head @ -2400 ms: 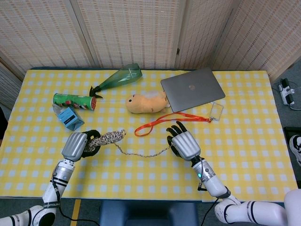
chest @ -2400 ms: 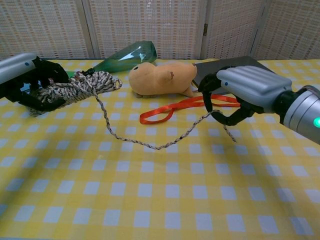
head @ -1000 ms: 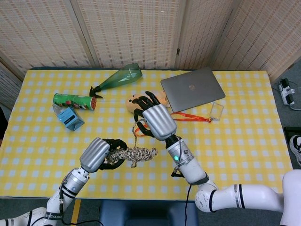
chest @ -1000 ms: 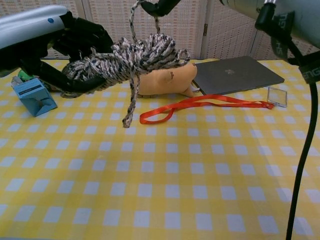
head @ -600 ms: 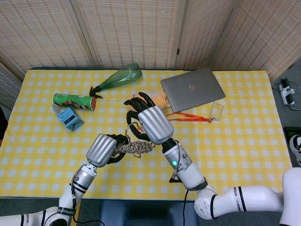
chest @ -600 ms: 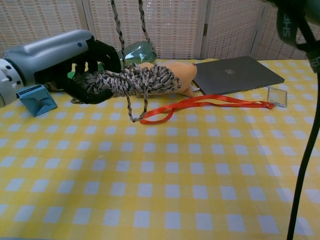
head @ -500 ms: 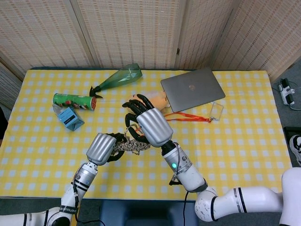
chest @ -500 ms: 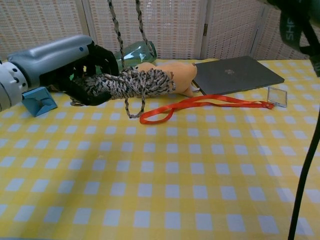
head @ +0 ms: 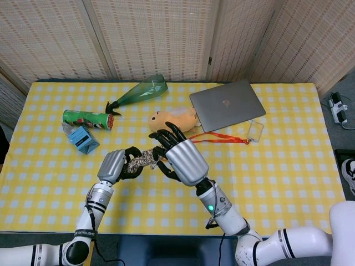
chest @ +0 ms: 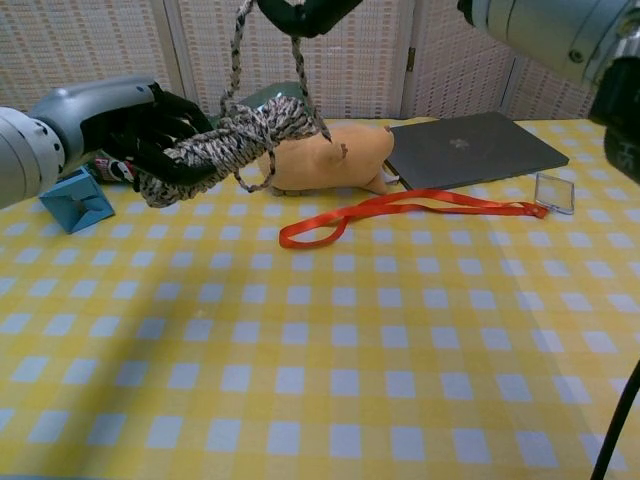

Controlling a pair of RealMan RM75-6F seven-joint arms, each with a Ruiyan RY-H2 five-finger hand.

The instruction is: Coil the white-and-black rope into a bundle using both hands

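Note:
The white-and-black rope [chest: 228, 135] is wound into a thick bundle, tilted up to the right above the table. My left hand [chest: 135, 125] grips its left end; in the head view this left hand [head: 113, 165] holds the bundle [head: 144, 158] just left of my right hand [head: 183, 159]. At the top edge of the chest view, my right hand [chest: 300, 12] pinches a loop of the rope's loose strand [chest: 238, 55], which runs down to the bundle on both sides. The right hand's palm is hidden in the head view.
A tan plush toy [head: 173, 119] lies just behind the hands, with an orange lanyard [head: 222, 137] and clear badge holder [head: 255, 131] to the right. A grey laptop [head: 226, 104] sits at the back right. A green bottle [head: 141, 91], green can [head: 87, 118] and blue box [head: 83, 138] are at the left.
The right hand came down into the chest view's top edge, still holding the strand. The left hand shifted left and tilted the bundle up. The tail hanging under the bundle is still there.

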